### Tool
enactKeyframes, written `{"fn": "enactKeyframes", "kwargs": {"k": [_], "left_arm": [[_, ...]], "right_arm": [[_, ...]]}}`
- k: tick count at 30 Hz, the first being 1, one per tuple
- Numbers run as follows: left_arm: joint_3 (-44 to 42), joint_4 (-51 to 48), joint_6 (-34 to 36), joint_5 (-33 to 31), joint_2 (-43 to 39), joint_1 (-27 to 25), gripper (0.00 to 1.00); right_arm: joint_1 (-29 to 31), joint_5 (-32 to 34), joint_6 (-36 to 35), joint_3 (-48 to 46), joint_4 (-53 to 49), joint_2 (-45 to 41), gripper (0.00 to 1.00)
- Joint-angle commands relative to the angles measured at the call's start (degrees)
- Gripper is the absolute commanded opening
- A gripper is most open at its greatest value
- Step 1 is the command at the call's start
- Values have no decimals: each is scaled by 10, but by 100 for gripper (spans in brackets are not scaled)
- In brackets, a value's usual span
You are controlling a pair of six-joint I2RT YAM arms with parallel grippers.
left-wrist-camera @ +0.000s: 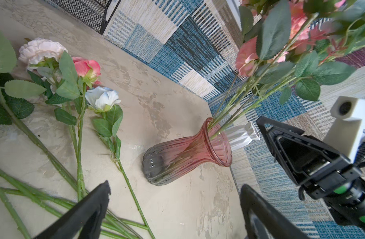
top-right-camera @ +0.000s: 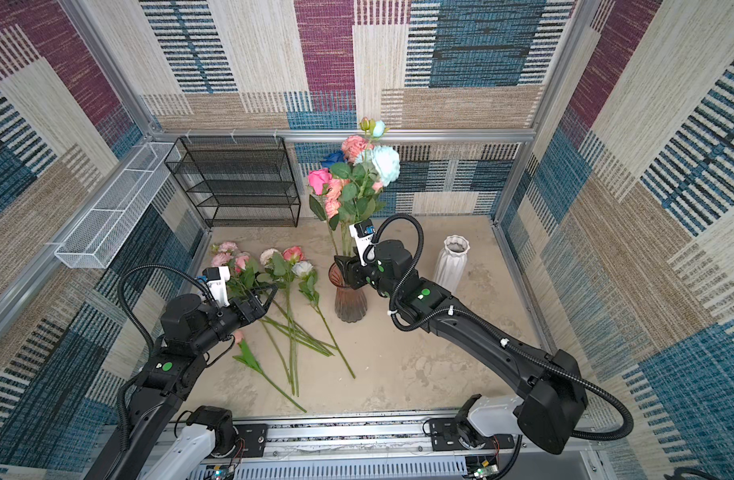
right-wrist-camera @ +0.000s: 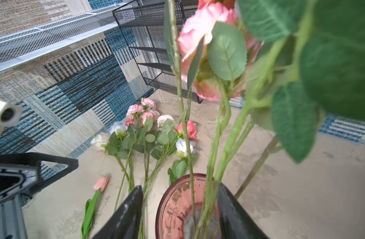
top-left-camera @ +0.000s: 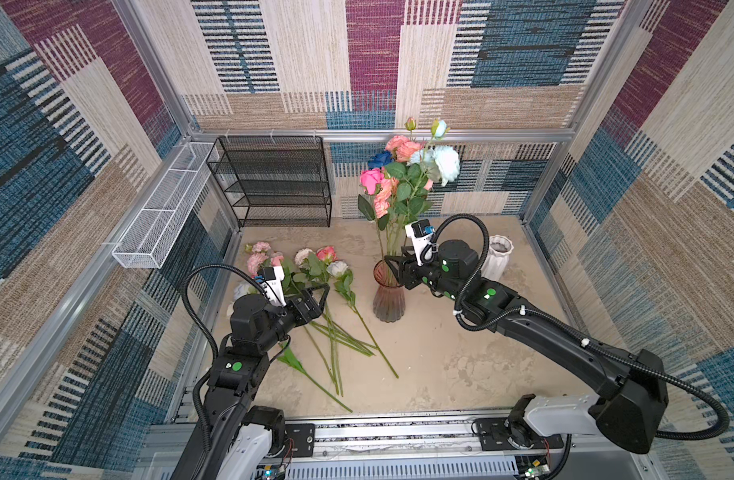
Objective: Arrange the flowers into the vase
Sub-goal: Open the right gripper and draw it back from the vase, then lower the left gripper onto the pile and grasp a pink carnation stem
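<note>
A pink-to-grey ribbed glass vase [top-left-camera: 389,300] [top-right-camera: 350,302] [left-wrist-camera: 183,155] [right-wrist-camera: 173,209] stands mid-table. It holds several tall flowers [top-left-camera: 402,178] [top-right-camera: 352,174] in pink, peach, pale blue and dark blue. My right gripper [top-left-camera: 398,266] [top-right-camera: 343,266] [right-wrist-camera: 180,186] is open at the vase's mouth. Green stems [right-wrist-camera: 216,182] rise between its fingers, close to one of them. More flowers [top-left-camera: 311,270] [top-right-camera: 273,266] [left-wrist-camera: 80,87] [right-wrist-camera: 148,132] lie on the table to the left. My left gripper [top-left-camera: 321,301] [top-right-camera: 269,297] [left-wrist-camera: 175,190] hangs open over their stems with nothing in it.
A white ribbed vase [top-left-camera: 498,257] [top-right-camera: 450,266] stands right of the glass one, behind my right arm. A black mesh shelf [top-left-camera: 273,183] is at the back wall. A white mesh basket [top-left-camera: 161,216] hangs on the left wall. A pink bud [top-right-camera: 238,336] lies beside my left arm.
</note>
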Motion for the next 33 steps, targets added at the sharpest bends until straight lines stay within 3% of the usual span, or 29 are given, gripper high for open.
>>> {"fn": "enactKeyframes", "kwargs": {"k": [1, 14, 19, 26, 30, 33], "left_arm": [[-1, 22, -10, 12, 5, 0, 100], [2, -12, -20, -10, 34, 1, 99], [25, -107, -2, -74, 85, 1, 81], [11, -78, 6, -50, 214, -15, 67], [18, -111, 1, -137, 251, -49, 49], [7, -152, -21, -207, 244, -50, 47]], "right_arm": [[1, -14, 25, -11, 6, -22, 66], [1, -55, 62, -69, 7, -126, 73], [1, -68, 79, -109, 10, -186, 69], [1, -50, 86, -148, -2, -233, 65], [1, -47, 89, -159, -4, -241, 64], [1, -43, 89, -165, -8, -252, 64]]}}
